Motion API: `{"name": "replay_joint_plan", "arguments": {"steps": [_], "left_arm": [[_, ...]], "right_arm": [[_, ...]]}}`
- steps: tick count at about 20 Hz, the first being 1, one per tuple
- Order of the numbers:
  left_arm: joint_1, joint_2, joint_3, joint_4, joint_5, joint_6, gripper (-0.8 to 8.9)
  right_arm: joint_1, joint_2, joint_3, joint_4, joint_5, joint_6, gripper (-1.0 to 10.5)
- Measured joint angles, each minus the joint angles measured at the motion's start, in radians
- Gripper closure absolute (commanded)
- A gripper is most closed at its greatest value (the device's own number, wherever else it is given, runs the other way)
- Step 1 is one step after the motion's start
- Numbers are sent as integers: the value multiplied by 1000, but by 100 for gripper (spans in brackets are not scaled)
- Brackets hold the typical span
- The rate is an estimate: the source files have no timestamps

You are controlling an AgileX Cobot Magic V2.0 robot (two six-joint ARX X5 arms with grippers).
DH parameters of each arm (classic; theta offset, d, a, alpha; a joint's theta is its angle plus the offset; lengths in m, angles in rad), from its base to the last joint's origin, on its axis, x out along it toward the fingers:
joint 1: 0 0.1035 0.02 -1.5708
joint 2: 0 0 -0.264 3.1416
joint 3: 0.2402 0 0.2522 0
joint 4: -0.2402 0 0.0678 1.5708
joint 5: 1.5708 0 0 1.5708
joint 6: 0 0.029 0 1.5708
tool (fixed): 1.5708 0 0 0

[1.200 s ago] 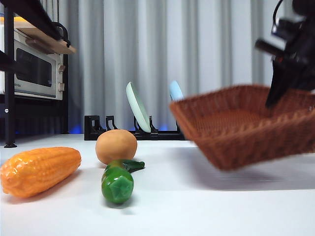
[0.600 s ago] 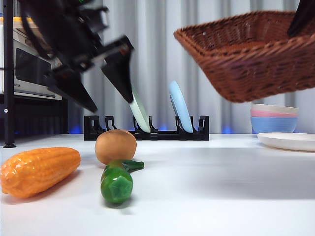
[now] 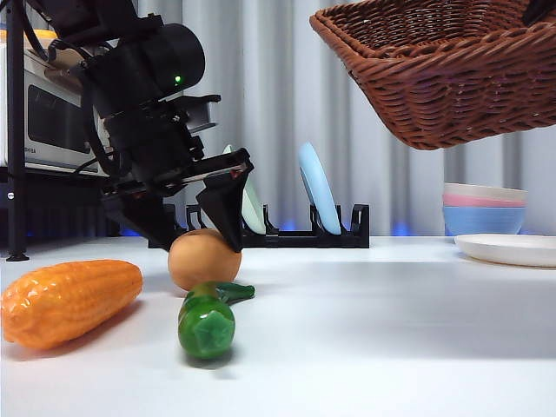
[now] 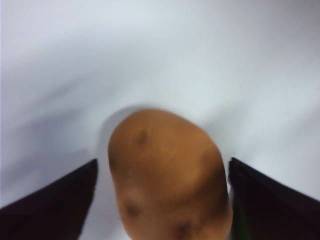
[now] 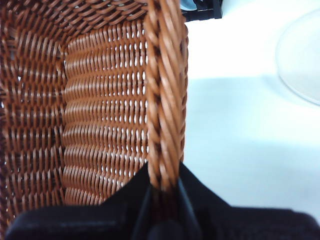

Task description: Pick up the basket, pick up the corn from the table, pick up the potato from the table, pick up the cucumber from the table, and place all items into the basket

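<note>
In the left wrist view the potato [image 4: 167, 175] between the jaws was soft and out of focus, and its near end was cut off by the picture's edge. The basket [image 3: 452, 69] was cut off at the top and side of the front view. There only a bit of the right gripper's jaws could be seen.

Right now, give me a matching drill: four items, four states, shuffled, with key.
1. dark reddish-brown woven wicker basket
2. smooth tan egg-shaped potato
3. glossy orange-yellow corn cob
4. glossy dark green cucumber

a. lying nearest the front view camera, blunt end forward
b. between the open left tool
c. held in the air, rim clamped by the right tool
d. lying alone, farthest from the basket

Pairs: 1-c, 2-b, 3-d, 4-a
</note>
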Motion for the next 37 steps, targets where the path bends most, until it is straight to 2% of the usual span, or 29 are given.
{"name": "replay_joint_plan", "arguments": {"steps": [3, 10, 14, 18, 22, 27, 32, 34, 35, 37], "left_arm": [[0, 0, 0, -4, 16, 18, 825], [2, -32, 0, -33, 52, 51, 822], [9, -263, 0, -39, 52, 48, 822], [-11, -510, 4, -37, 53, -21, 822], [-126, -599, 8, -29, 56, -73, 822], [-296, -505, 8, -39, 43, -91, 822], [-434, -383, 8, -38, -69, -91, 822], [-468, -332, 8, -38, -77, -91, 792], [-478, -315, 8, -39, -78, -91, 704], [-486, -299, 8, -38, -97, -91, 379]], "right_arm": [[0, 0, 0, 0, 0, 3, 963], [0, 1, 0, 0, 0, 3, 963], [0, 48, 0, 2, 0, 3, 963], [25, 160, 0, 24, 0, 39, 963], [103, 262, 0, 105, 2, 77, 963], [220, 301, 0, 206, 0, 130, 963], [263, 301, 0, 237, -1, 158, 963], [263, 301, 0, 237, -1, 164, 963], [263, 301, 0, 236, -1, 166, 963], [263, 301, 0, 230, 0, 169, 963]]}}
